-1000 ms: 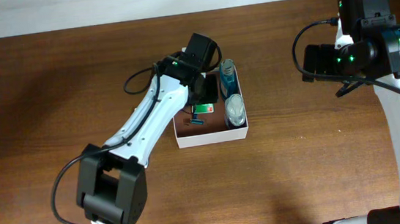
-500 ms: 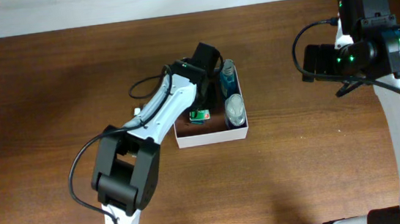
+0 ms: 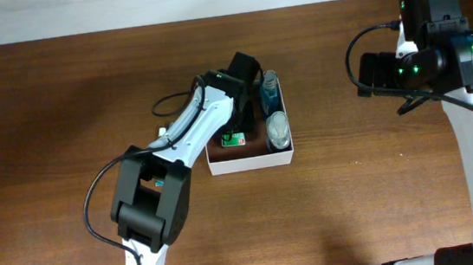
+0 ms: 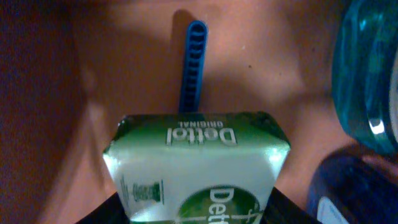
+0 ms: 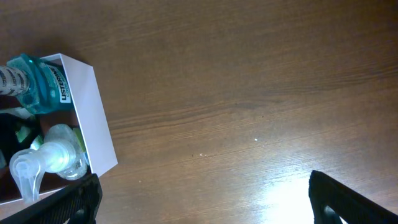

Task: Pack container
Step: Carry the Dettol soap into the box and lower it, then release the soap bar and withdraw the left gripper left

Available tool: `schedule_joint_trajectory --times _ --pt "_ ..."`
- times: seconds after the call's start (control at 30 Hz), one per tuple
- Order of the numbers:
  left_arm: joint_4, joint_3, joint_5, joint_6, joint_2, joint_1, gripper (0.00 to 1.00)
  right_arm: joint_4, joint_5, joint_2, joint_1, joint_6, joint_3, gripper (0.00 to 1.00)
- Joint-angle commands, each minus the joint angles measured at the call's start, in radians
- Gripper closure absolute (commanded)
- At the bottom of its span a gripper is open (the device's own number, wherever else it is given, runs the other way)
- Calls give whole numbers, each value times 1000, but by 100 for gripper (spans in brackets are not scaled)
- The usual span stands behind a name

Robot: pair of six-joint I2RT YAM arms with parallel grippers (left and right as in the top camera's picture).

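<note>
Plainly, the container sat near the middle of the wooden table, a little toward its far edge, its white walls upright and its reddish-brown floor showing. Along its right wall lay a blue mouthwash bottle and, just nearer, a clear pump bottle. On the floor to their left was a green Dettol soap pack, with a blue ribbed handle lying flat beyond it. The left gripper reached down into the container, its dark fingers about halfway apart and standing on either side of the soap pack. Whether they pressed on it could not be told. The right gripper hung well apart to the right over bare wood, its fingers spread wide with nothing between them.
</note>
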Motion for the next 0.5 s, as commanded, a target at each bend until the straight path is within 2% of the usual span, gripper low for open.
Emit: schedule_joint_trajectory --times 0.0,0.07,0.33,0.47 --pt "-28 56 3 -1 -21 14 48 3 16 -13 -7 4 9 1" --pt "-33 58 3 18 -31 14 41 3 16 -13 -7 4 9 2" --pt "-43 58 2 42 -87 14 40 3 16 -13 -7 4 9 2" --pt "-51 74 -57 71 -182 22 41 3 16 -13 -7 4 9 2"
